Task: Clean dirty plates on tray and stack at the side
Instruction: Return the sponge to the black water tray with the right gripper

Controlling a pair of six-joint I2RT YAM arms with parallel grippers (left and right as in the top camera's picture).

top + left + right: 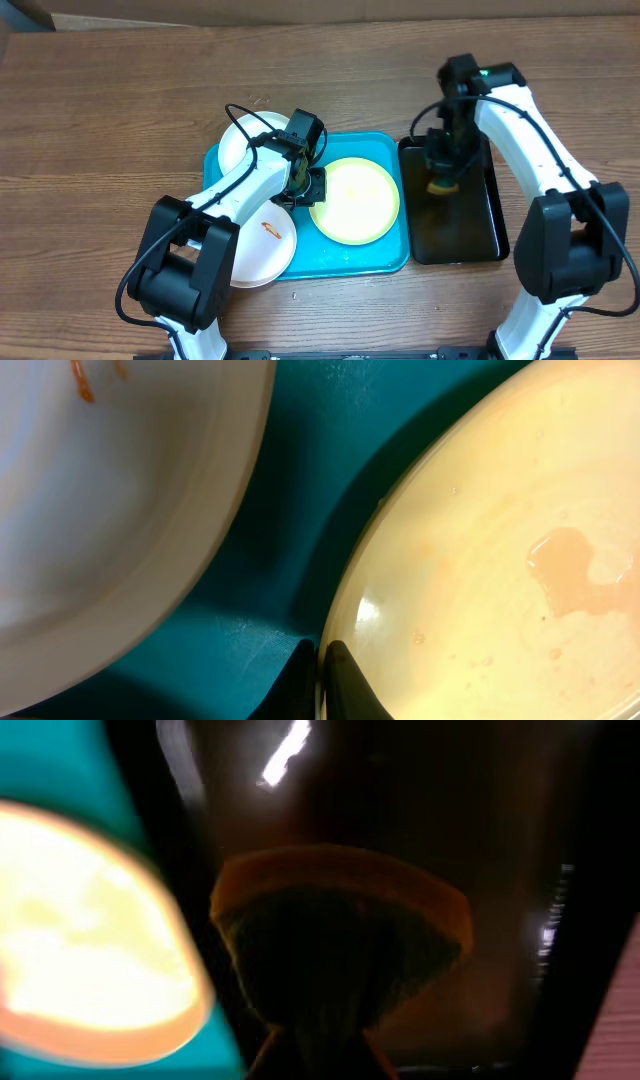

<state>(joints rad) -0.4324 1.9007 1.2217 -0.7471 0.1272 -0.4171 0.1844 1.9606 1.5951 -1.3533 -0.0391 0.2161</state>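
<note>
On the tray (350, 262), our L gripper (321, 665) pinches the yellow-rimmed plate (354, 200); R gripper (320, 1055) clamps the sponge (340, 920) right of it (smears (268, 232) remain; we've stacked none).

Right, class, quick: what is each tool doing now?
Left tool: shut on the round yellow-green plate, at its rim.
Right tool: shut on the green-topped sponge.
</note>
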